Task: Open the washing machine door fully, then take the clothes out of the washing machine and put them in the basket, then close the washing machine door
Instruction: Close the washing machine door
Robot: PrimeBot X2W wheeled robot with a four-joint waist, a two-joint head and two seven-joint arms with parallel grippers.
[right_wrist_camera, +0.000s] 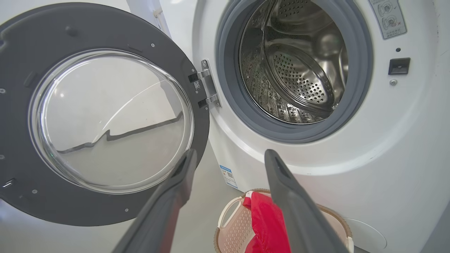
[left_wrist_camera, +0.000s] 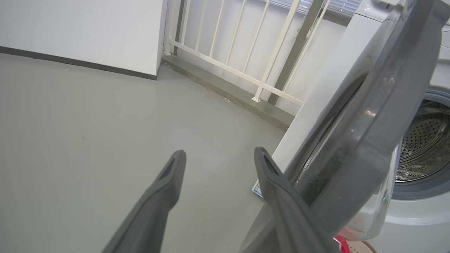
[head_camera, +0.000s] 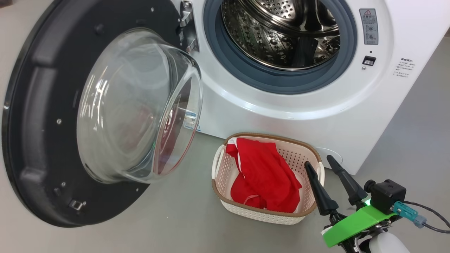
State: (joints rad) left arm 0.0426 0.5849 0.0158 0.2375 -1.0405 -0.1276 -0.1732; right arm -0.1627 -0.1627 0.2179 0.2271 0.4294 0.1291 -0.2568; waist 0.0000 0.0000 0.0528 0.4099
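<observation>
The washing machine door (head_camera: 105,112) is swung wide open to the left of the washing machine (head_camera: 299,116), with its glass bowl bulging out toward the robot. The red clothes (head_camera: 267,175) lie in the basket (head_camera: 274,137) on the floor just in front. A grey sticker (head_camera: 368,26) with a red triangle and a little blue label (right_wrist_camera: 228,175) have words too small to read. The right gripper (head_camera: 319,161) by the basket and the left gripper (left_wrist_camera: 219,153) near the door both have fingers apart, holding nothing.
</observation>
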